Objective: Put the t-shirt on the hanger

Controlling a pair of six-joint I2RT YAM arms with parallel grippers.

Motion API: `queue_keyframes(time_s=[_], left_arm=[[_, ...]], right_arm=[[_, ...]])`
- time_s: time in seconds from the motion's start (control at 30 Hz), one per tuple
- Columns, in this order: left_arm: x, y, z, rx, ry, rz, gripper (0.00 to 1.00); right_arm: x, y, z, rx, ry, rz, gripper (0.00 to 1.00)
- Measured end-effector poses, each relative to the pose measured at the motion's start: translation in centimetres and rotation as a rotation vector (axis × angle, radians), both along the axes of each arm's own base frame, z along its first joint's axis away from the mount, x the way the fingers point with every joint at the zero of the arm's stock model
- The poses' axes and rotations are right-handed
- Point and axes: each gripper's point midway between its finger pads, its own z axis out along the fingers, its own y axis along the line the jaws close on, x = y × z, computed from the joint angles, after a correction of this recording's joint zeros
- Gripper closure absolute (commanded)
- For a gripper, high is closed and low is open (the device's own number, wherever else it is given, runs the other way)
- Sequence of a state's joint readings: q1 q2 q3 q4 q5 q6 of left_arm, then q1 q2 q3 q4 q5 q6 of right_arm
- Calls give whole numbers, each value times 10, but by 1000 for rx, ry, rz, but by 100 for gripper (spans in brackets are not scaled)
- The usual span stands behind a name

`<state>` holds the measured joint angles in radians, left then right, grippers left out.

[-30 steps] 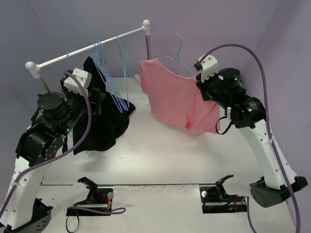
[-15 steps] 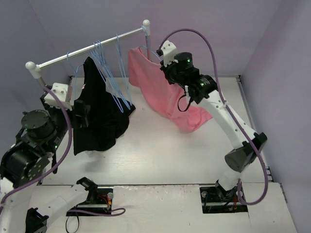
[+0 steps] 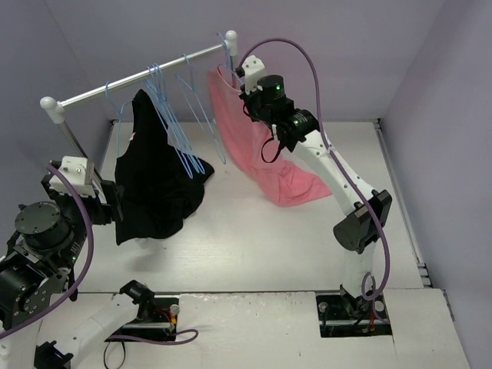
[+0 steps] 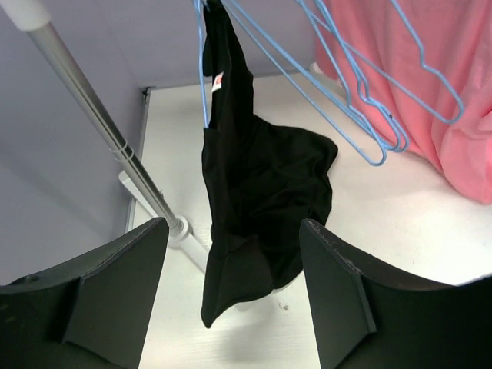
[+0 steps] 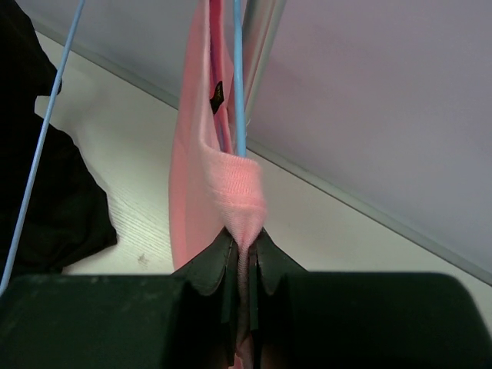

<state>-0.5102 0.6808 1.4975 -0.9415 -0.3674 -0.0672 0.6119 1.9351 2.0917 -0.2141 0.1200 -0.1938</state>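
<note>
Plain salmon-pink t-shirt (image 5: 227,192) between the black fingers (image 5: 206,267) of the right gripper (image 5: 244,242); light-blue hanger (image 5: 239,77) wire just above them; plain black garment (image 5: 46,192) to their left

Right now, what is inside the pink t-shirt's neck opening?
The light-blue wire hanger runs down into the neck of the t-shirt, beside a small dark label. Its shoulders are covered by cloth, so their seating cannot be seen. The right gripper pinches the fabric below.
</note>
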Motion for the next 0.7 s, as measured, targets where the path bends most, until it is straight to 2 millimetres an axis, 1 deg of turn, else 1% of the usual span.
queue_keyframes(time_s=[0.07,0.17,0.23,0.27,0.33,0.37,0.43,0.47,0.5,0.6,0.63,0.67,0.7], left_arm=[[-1,0,-7,5,17,2,36],[-3,1,-15,8,37,4,35],[-4,2,-19,8,43,4,35],[-4,2,-20,9,45,4,35],[-5,2,-21,10,49,5,35],[-5,2,-21,11,50,5,35],[-5,2,-22,11,51,5,34],[-5,3,-22,12,50,6,32],[-5,3,-21,12,50,8,31],[-5,4,-22,16,50,13,29],[-5,5,-21,18,50,16,29],[-6,6,-21,20,49,18,28],[-6,6,-21,22,48,21,27]], right_arm=[[-2,4,-11,15,15,-1,100],[-6,6,-43,24,65,-9,96],[-8,8,-58,39,84,-11,86],[-10,7,-64,42,94,-12,79],[-15,5,-74,41,120,-13,60],[-17,4,-75,44,125,-12,49],[-22,2,-70,53,123,-9,37],[-25,0,-65,58,116,-7,31],[-29,-3,-56,66,103,-7,28],[-46,-19,-19,107,44,-5,19],[-55,-27,-5,125,20,-7,15],[-64,-38,9,141,-3,-13,6],[-75,-52,24,158,-29,-22,2]])
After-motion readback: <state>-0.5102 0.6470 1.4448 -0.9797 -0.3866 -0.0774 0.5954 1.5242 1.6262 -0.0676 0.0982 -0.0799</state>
